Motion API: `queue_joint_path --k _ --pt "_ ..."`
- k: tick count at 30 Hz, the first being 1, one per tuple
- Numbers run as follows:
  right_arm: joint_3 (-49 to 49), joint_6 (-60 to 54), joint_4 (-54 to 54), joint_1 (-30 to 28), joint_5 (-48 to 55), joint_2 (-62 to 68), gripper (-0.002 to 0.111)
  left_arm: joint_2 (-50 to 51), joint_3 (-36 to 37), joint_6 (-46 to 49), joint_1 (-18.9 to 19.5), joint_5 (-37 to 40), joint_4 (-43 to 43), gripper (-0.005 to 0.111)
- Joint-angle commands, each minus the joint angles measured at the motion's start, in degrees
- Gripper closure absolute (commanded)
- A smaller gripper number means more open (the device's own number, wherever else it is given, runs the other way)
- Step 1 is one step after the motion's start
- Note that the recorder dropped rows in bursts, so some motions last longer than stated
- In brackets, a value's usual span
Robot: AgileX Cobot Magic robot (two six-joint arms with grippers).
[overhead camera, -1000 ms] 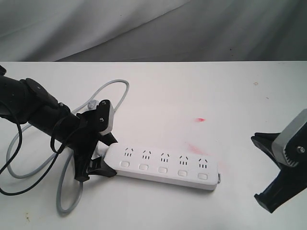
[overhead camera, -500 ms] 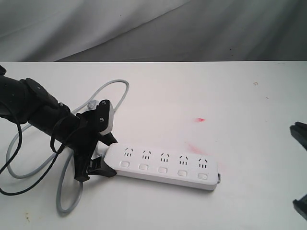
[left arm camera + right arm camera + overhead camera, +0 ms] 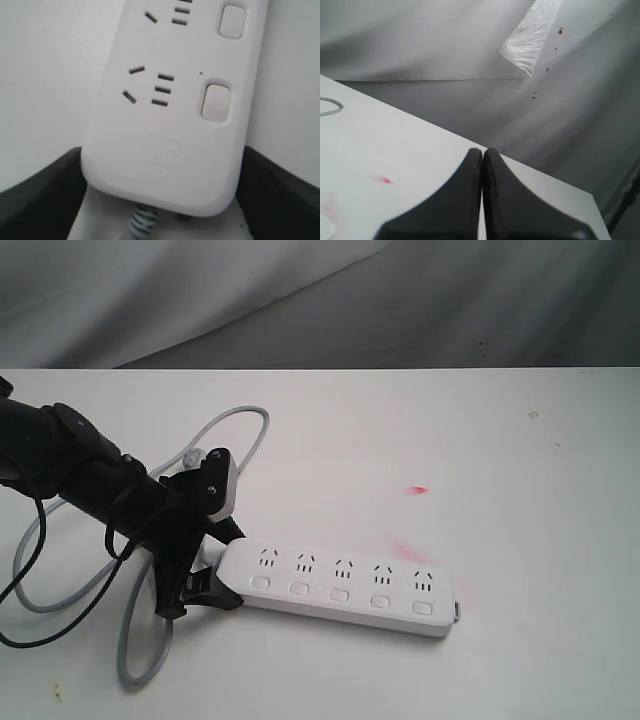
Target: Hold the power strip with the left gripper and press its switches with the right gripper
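Observation:
The white power strip point(image 3: 340, 585) lies flat on the table, its row of five switches point(image 3: 339, 594) along the near side. My left gripper point(image 3: 222, 565) is shut on the strip's cord end, a black jaw pressed against each long side. In the left wrist view, the left gripper point(image 3: 161, 152) holds that rounded end of the power strip point(image 3: 175, 125); two switches point(image 3: 216, 101) and the grey cord point(image 3: 142, 222) show. My right gripper point(image 3: 482, 152) is shut on nothing above the table and is out of the exterior view.
The grey cord point(image 3: 130, 640) loops on the table behind and under the left arm. Red smudges point(image 3: 418, 489) mark the white table point(image 3: 500, 440). A grey cloth backdrop point(image 3: 320, 300) hangs behind the table's far edge.
The right gripper has left the exterior view past the right edge; a second ago it stood at the right side. The left gripper and power strip have not moved.

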Motion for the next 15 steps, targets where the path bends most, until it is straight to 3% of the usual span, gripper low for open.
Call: queue_joint_path --k 1,7,8,15 --pt "0.4 0.1 3.0 -0.5 -1.1 -0.5 0.108 0.1 -0.1 0.0 -0.2 0.3 0.5 0.041" --pt "0.4 -1.8 10.4 -0.5 0.3 -0.5 0.108 0.1 -0.1 0.0 -0.2 0.3 0.5 0.041" --pt "0.4 -8.8 14.0 -0.5 -0.7 -0.5 0.108 0.1 -0.1 0.0 -0.2 0.3 0.5 0.041" --pt "0.4 -9.4 14.0 -0.5 -1.9 -0.5 0.108 0.1 -0.1 0.0 -0.2 0.3 0.5 0.041"
